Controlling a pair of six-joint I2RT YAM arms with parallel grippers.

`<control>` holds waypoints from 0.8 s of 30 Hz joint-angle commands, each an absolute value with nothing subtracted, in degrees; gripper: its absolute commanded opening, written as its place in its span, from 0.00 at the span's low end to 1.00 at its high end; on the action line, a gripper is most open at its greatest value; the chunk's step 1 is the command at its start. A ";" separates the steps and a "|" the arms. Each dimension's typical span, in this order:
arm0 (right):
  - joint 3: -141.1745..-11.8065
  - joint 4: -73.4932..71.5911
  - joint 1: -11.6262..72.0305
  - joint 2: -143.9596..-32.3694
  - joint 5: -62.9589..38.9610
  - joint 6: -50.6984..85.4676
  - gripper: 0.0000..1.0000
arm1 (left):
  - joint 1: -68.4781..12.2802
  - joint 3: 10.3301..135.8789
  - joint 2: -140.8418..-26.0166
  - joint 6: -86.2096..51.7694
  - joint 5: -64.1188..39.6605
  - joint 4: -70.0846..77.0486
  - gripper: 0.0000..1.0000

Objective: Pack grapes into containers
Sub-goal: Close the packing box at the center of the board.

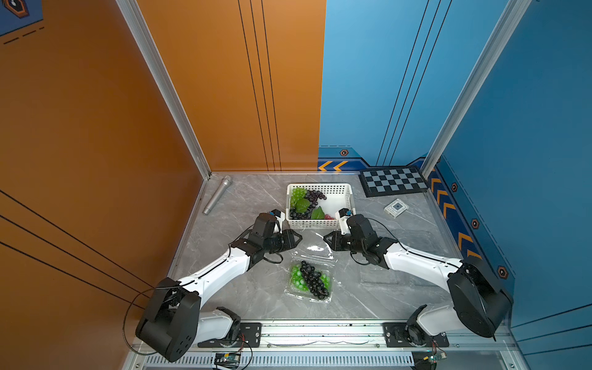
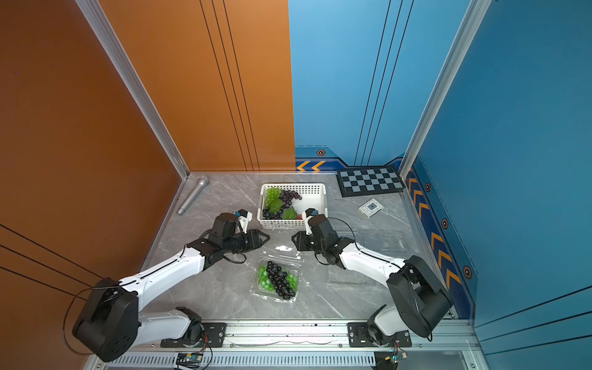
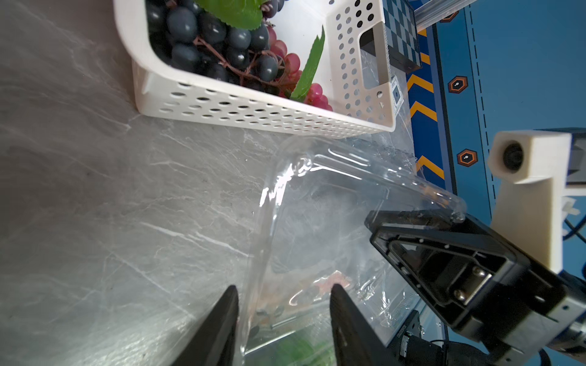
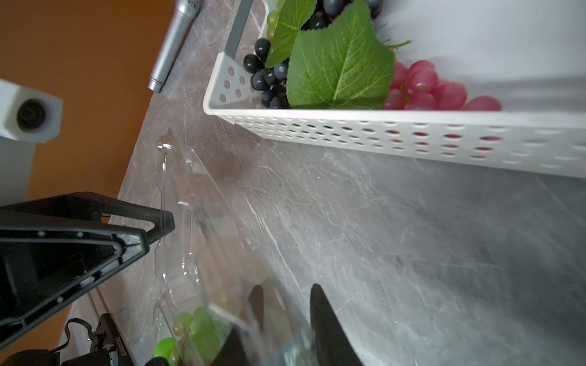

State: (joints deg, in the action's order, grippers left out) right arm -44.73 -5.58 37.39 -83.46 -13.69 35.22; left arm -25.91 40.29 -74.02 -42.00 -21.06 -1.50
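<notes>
Container lid (image 1: 315, 247): raised, centre frame, long edge spanning both grippers. Left gripper (image 1: 299, 238) jaws half-open astride one end; right gripper (image 1: 325, 238) jaws narrower, grip unclear.

Raised clear lid (image 1: 315, 248) fills the gap between left gripper (image 1: 299, 239) and right gripper (image 1: 324, 239); white basket (image 1: 320, 224) blocks just behind; table (image 1: 243, 205) bare toward the microphone (image 1: 217, 195).

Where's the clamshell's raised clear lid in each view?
Top view: lid between the white basket and the packed grapes.
Top view: lid in the same spot.
Left wrist: lid beside the basket's long perforated wall.
Right wrist: lid off the basket's corner.
Shared landmark: the white basket.
</notes>
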 commanded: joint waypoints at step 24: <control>-46.05 -8.04 31.43 -79.94 -28.78 29.73 0.63 | -23.62 49.06 -71.57 -38.82 -19.30 -7.62 0.63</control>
State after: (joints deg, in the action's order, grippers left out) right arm -45.80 -8.47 31.40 -82.63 -26.04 31.07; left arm -24.60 47.55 -74.89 -40.97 -20.80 -3.53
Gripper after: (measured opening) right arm 0.630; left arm 0.633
